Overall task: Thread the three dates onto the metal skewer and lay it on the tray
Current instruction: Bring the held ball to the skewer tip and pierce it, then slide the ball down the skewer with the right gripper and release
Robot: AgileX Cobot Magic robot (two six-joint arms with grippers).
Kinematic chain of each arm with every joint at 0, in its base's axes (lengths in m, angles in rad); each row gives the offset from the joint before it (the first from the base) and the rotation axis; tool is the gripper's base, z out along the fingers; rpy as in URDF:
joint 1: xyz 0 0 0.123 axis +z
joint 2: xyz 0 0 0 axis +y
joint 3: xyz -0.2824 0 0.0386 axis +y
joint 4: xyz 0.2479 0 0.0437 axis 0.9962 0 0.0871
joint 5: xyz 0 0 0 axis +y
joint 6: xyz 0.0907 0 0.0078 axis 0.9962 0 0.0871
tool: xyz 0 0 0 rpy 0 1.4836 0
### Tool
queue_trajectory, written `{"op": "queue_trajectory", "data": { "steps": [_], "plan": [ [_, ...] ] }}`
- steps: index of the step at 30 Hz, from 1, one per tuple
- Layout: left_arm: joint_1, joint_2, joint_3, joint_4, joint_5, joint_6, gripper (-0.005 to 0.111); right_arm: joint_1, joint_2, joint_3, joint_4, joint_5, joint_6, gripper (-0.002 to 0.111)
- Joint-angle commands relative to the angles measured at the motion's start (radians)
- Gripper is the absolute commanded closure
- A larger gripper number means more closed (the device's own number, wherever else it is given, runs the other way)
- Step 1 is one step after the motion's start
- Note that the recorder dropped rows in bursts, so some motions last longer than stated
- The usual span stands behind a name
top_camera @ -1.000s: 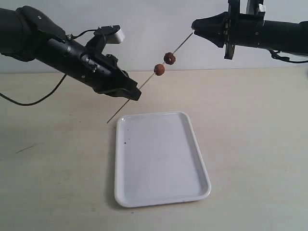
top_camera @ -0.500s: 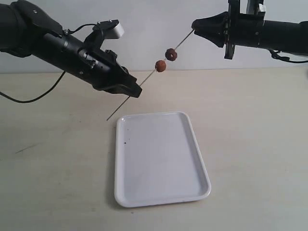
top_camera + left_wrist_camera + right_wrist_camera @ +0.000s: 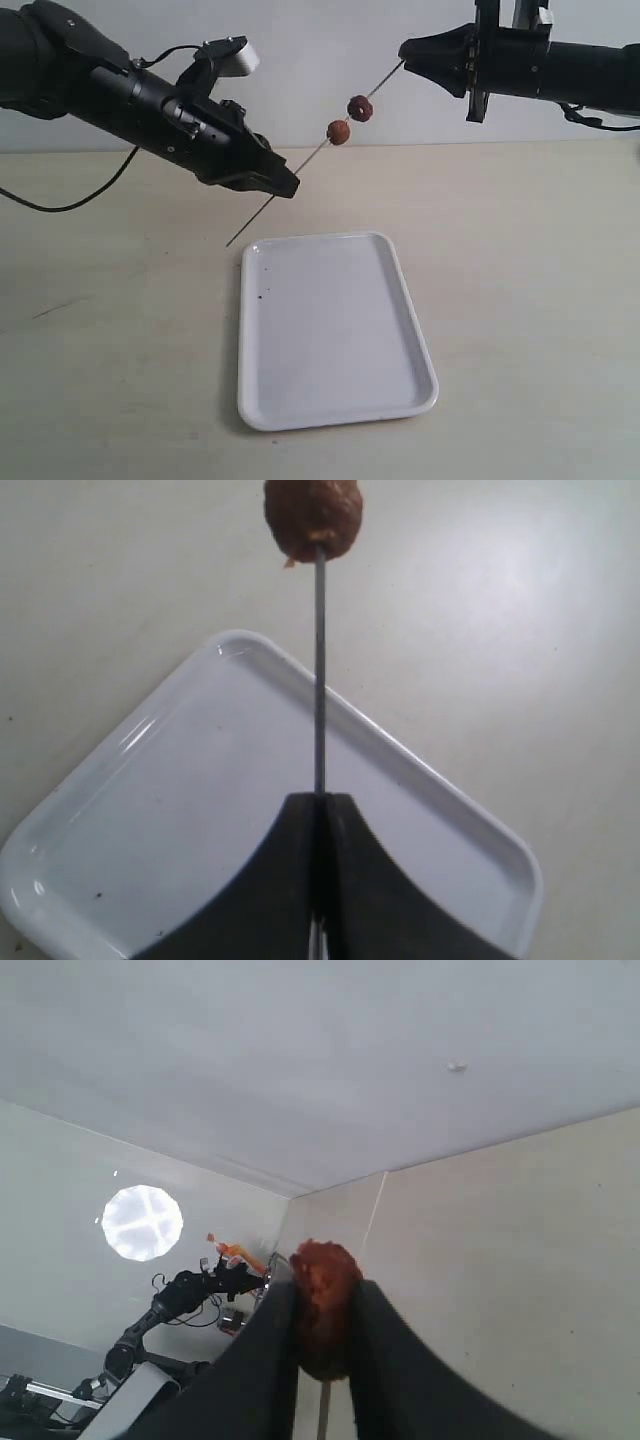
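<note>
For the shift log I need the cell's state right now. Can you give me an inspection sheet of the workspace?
Surface: pale tabletop; faint dark streak at its left.
Job's things: metal skewer held slanted in the air; lower date and upper date threaded on it, apart; third date at its upper end; tray holds only dark specks.
Clutter: nothing seen.
Grippers: left gripper shut on the skewer; right gripper shut on the third date.
Cables: black cable loops below the left arm; another under the right arm.
Surroundings: plain pale wall.
</note>
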Motion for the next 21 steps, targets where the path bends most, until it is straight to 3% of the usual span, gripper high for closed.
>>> {"op": "queue_trajectory", "data": {
  "steps": [1, 15, 21],
  "plan": [
    [-0.005, -0.010, -0.007, -0.091, -0.017, 0.080, 0.107, 0.000, -0.003, -0.002, 0.001, 0.011, -0.009, 0.091],
    [-0.064, -0.005, -0.007, -0.132, -0.266, 0.131, 0.107, 0.035, -0.003, -0.002, 0.001, 0.011, -0.029, 0.091],
    [-0.095, -0.005, -0.007, -0.132, -0.311, 0.152, 0.107, 0.040, -0.003, -0.002, 0.001, 0.011, -0.029, 0.091]
  ]
}}
